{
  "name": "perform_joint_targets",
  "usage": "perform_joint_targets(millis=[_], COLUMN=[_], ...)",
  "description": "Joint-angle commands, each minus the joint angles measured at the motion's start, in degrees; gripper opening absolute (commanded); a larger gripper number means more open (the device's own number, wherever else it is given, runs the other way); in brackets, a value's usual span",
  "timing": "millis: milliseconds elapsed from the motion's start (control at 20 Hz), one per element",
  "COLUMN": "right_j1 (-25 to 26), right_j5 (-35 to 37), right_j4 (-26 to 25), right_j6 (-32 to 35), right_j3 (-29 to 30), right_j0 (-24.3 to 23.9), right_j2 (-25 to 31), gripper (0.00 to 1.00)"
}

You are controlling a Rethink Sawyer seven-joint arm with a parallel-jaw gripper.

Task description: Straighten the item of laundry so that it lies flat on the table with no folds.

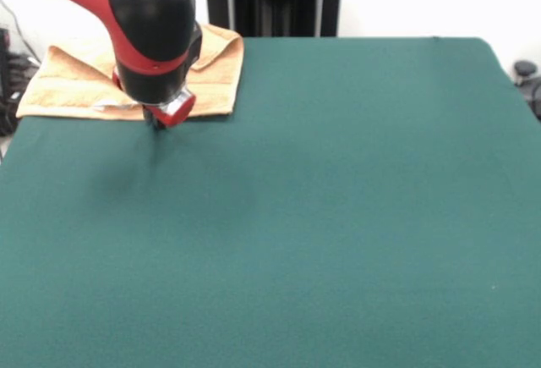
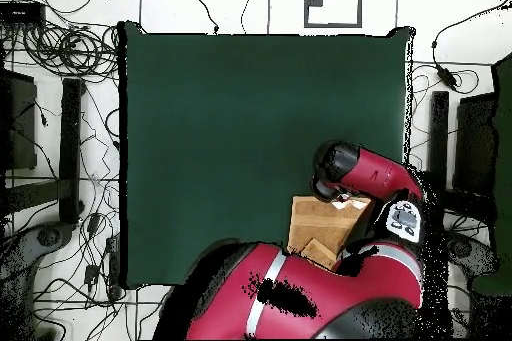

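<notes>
The item of laundry (image 1: 63,85) is an orange-tan towel lying at the far left corner of the green table (image 1: 338,216) in the front view. Its far right corner is folded over, and a pale band runs along its near edge. My gripper (image 1: 158,120) is down at the towel's near edge, a little right of its middle, under the red and black wrist, which hides the towel's middle. Seen from overhead, the towel (image 2: 322,219) lies near the table's bottom right edge (image 2: 400,107), partly under my arm, and the gripper is hidden below the wrist.
The towel's left end reaches the table's left edge in the front view. Green cloth stretches wide to the right and toward the near side. Overhead, cables (image 2: 70,52) and dark equipment (image 2: 25,122) lie on the floor around the table.
</notes>
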Motion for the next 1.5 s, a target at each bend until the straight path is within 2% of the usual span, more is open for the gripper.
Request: perform_joint_targets(millis=[50,200,450,500,850,1300,1500], right_j1=[14.26,15.13,15.86,15.61,15.16,14.96,11.70], right_j5=[-28.92,-35.40,-36.11,-36.00,-33.96,-37.30,-36.02], right_j4=[-9.86,-11.41,-11.39,-11.46,-12.31,-12.30,-12.62], right_j6=[7.41,7.48,7.75,7.03,6.77,6.75,4.02], right_j3=[4.86,5.16,4.54,4.61,3.72,4.12,6.56], right_j0=[-5.39,-6.37,-6.55,-7.10,-8.07,-9.14,-11.21], right_j2=[0.71,0.90,0.57,1.09,2.19,3.39,6.21], gripper=[0.00,0.00,0.00,1.00,1.00,1.00,1.00])
